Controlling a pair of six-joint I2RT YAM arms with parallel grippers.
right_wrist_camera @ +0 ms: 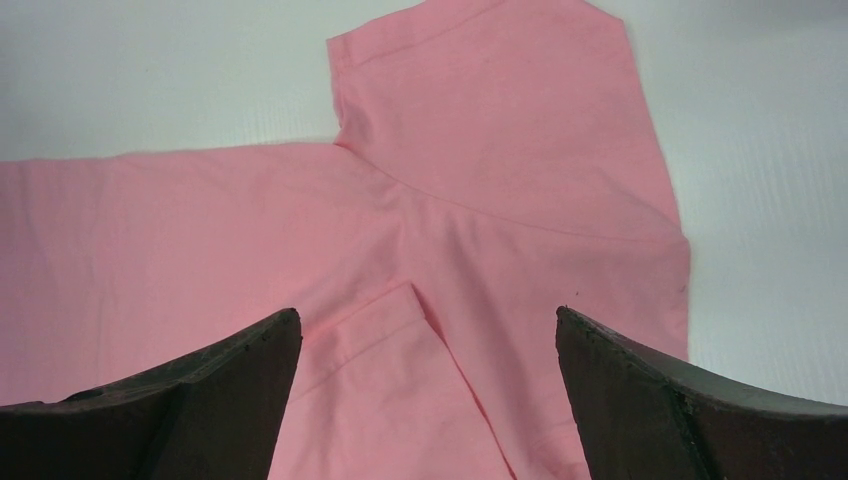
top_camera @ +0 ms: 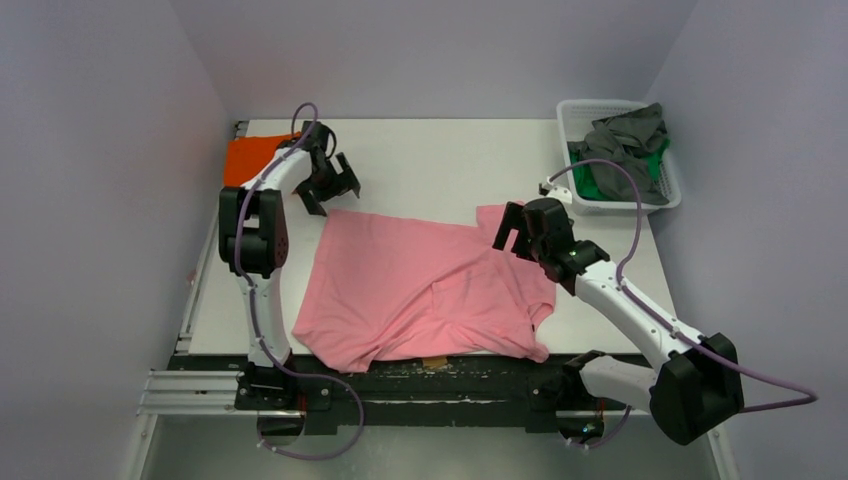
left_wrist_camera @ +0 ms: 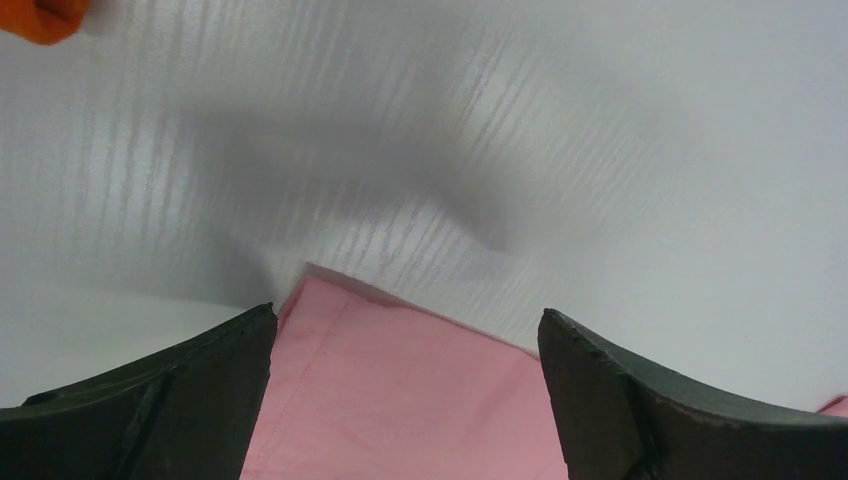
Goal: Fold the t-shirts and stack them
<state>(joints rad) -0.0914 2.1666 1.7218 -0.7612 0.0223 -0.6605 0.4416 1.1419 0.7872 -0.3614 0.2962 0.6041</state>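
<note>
My left end effector (top_camera: 330, 195) hangs with its jaws spread wide and empty, just over the far left corner of the pink t-shirt (top_camera: 420, 290). That shirt lies spread out and a little rumpled across the middle of the white desk (top_camera: 440, 160). My right end effector (top_camera: 512, 232) is likewise parted, gripping nothing, above the shirt's far right sleeve. An orange t-shirt (top_camera: 255, 157) lies at the desk's far left corner. A grey t-shirt (top_camera: 628, 135) and a green t-shirt (top_camera: 598, 185) are heaped in a white basket (top_camera: 600, 104) at the far right.
</note>
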